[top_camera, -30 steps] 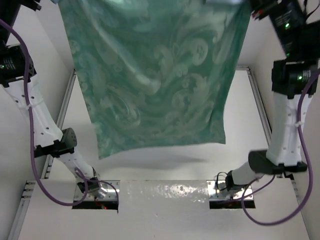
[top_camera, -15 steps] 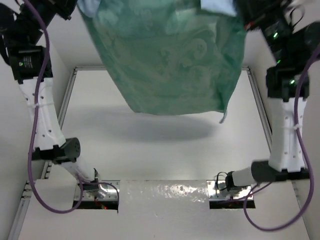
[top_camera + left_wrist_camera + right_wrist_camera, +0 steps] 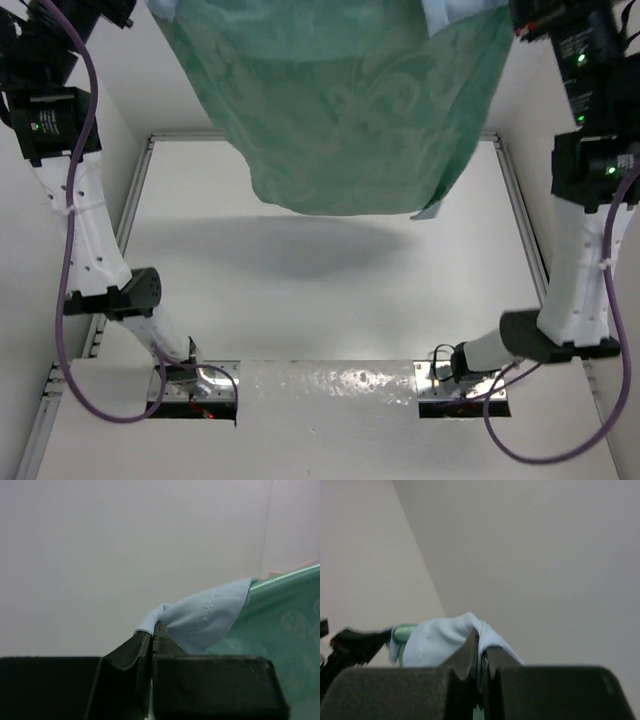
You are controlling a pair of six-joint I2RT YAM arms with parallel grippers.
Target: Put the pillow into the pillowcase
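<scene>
The pillowcase (image 3: pixel 345 100) hangs high above the table, its sea-green floral satin side facing the top camera, a light blue edge showing at the top corners. My left gripper (image 3: pixel 151 630) is shut on a light blue fold of the pillowcase (image 3: pixel 205 620). My right gripper (image 3: pixel 481 642) is shut on another light blue fold of the pillowcase (image 3: pixel 435 640). Both grippers are raised out of the top of the top external view. The pillow is not in view.
The white table (image 3: pixel 320 290) lies below with the cloth's shadow on it. Metal rails (image 3: pixel 130 200) run along its left and right sides. The two arm bases (image 3: pixel 195 385) stand at the near edge, with purple cables looping beside them.
The pillowcase has shifted: its bottom edge moved from the middle of the table view toward the far end. Both arms have shifted.
</scene>
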